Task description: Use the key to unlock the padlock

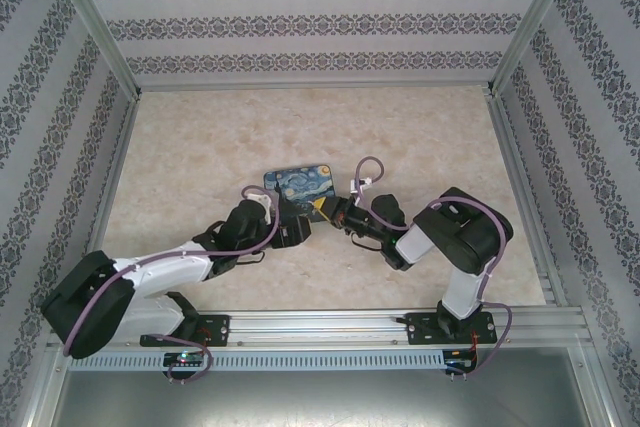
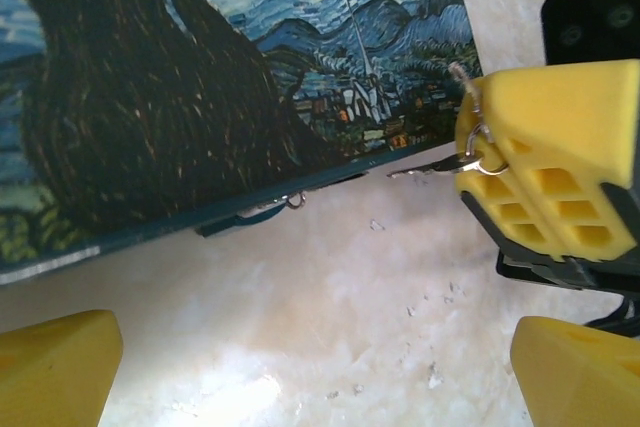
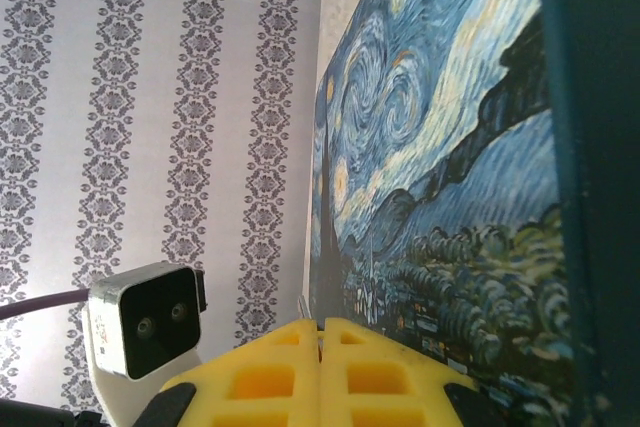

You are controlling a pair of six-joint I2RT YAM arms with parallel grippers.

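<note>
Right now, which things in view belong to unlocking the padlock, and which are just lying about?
For the job: key in the shut right tool; small blue padlock by the box's edge; open left tool.
Just there: painted tin box; table; patterned walls.

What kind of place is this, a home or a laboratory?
Probably a laboratory test booth, not a home: wallpaper-patterned panels in a metal frame enclose a marble-look tabletop with a robot mounting rail.
</note>
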